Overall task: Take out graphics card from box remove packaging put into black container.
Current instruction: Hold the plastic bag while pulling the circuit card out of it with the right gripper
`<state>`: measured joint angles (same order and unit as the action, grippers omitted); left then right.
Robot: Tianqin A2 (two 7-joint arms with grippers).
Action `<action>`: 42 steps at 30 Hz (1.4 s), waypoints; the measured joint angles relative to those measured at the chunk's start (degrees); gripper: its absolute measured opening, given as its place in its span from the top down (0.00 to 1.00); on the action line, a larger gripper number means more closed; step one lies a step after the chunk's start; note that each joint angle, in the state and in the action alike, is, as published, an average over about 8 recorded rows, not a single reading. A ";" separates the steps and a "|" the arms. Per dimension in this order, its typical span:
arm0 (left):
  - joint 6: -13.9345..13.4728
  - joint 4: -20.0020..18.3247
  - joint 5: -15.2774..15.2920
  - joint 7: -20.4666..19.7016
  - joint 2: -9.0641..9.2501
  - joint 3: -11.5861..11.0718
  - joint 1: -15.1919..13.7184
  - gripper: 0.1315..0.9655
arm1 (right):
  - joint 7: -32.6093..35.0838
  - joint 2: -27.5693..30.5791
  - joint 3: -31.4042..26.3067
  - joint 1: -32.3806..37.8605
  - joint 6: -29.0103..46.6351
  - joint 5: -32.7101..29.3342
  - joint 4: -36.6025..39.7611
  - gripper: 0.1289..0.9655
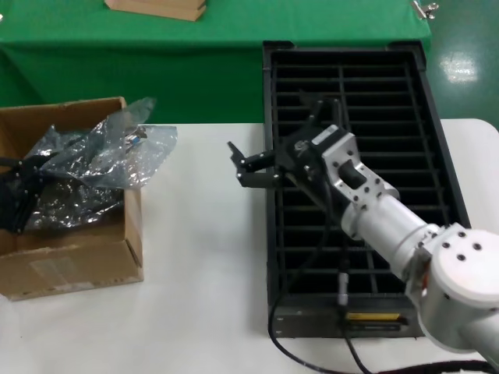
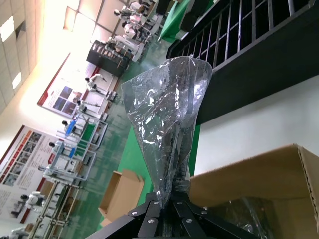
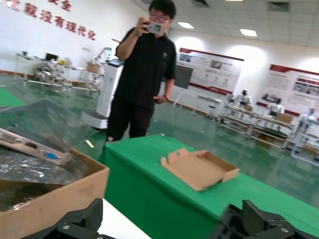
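The brown cardboard box (image 1: 74, 261) stands on the table's left side. My left gripper (image 1: 17, 195) reaches into it and is shut on the crinkled translucent packaging (image 1: 125, 148), which rises over the box's rim. In the left wrist view the fingers (image 2: 149, 211) pinch the packaging (image 2: 167, 109) at its lower end. The graphics card (image 3: 32, 147) shows through the plastic, a silver bracket with a blue port. My right gripper (image 1: 240, 166) hangs open over the left edge of the black container (image 1: 437, 156), its jaws wide apart (image 3: 172, 219) and holding nothing.
Darker crinkled bags (image 1: 66, 199) fill the box. A flat tan board (image 1: 160, 8) lies on the green cloth (image 1: 195, 70) behind the white table (image 1: 203, 265). A person (image 3: 142, 74) stands beyond the green table. A black cable (image 1: 312, 257) runs over the container's front.
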<state>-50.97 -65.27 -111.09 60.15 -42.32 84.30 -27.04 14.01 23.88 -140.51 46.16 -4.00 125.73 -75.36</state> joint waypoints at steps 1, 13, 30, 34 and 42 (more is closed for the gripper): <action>0.02 -0.27 0.00 -0.03 0.06 -0.01 0.15 0.99 | -0.53 -0.36 -0.44 0.58 0.43 -0.40 0.51 0.01; 0.44 -1.52 0.24 0.54 0.96 0.16 0.72 0.99 | -7.00 -1.77 -7.20 5.71 2.15 -2.78 2.12 0.12; 0.89 -1.36 1.18 2.09 2.00 1.30 -0.69 0.99 | -14.41 -1.49 -15.87 9.25 2.61 -3.23 -0.66 0.40; 0.65 -1.45 1.27 2.37 1.98 1.52 -0.91 0.99 | -15.71 -1.95 -16.71 9.33 3.47 -4.66 -0.45 0.53; -1.06 -1.52 1.21 2.91 1.30 2.13 -1.38 0.99 | -21.41 -3.62 -17.15 9.25 6.32 -13.45 0.87 0.73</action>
<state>-52.03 -66.79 -109.88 63.06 -41.02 86.43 -28.42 -7.40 20.26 -157.66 55.41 2.31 112.28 -74.49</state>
